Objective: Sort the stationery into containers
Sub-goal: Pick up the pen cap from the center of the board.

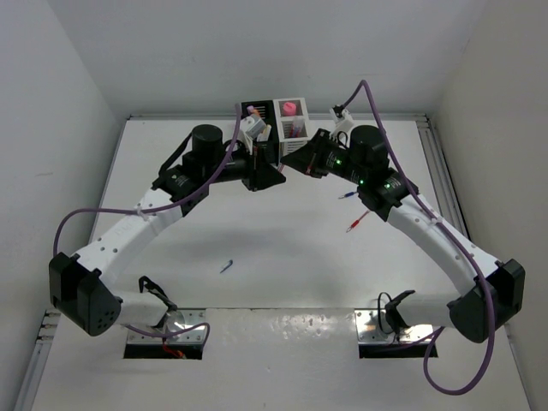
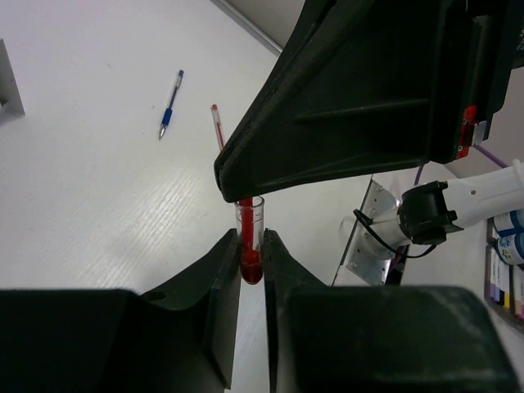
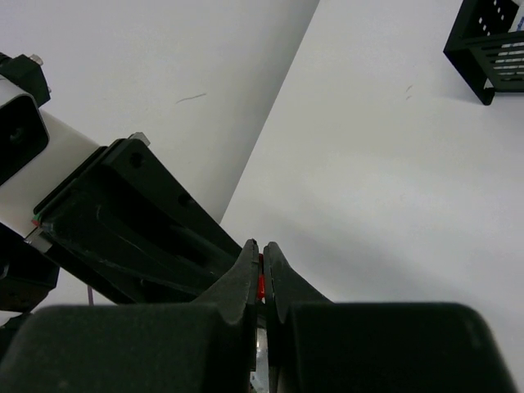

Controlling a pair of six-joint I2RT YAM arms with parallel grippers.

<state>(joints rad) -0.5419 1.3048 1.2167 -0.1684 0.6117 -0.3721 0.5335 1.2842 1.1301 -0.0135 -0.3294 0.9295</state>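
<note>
Left wrist view shows the left claw (image 2: 252,248) pinching a clear tube with red inside (image 2: 248,214); the right claw (image 3: 260,260) is clamped at the tube's top, both just in front of the pen holders (image 1: 293,129).

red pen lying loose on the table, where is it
Top view: the loose red pen lies right of centre on the table, beside the right arm, with a blue pen just beyond it.

Table (image 1: 282,265) mostly free — containers (image 1: 277,111) at back
</note>
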